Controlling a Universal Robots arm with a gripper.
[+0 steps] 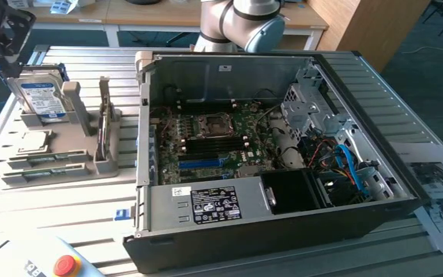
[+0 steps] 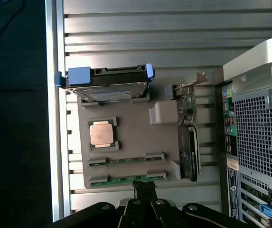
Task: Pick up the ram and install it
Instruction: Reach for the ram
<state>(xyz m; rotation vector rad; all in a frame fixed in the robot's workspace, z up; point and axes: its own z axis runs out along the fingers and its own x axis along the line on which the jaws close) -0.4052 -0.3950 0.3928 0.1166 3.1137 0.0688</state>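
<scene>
Gripper: the gripper has its fingers pressed together and pinches nothing; it hangs above the grey holder, right over its ram end.
Ram: the ram stands on its long edge in the holder's outermost slot, untouched, with a second stick just beside it.
Neighbours: the processor sits near the 2 sticks; the hard drive stands at the holder's far end.
Risk 1: fingers closed like this would likely press down on the board instead of straddling it.
Risk 2: with 2 sticks so close, a slightly off line could nudge or catch the wrong one.
Risk 3: the end clips may hold the stick, so a skewed pull could tilt or drop it.
Risk 4: inside the computer case the memory slots are narrow; a crooked stick could jam or flex.
Writing: the hard drive's blue-white label and the power supply label carry print, none of it readable.
Brands: none legible on the desk.
</scene>
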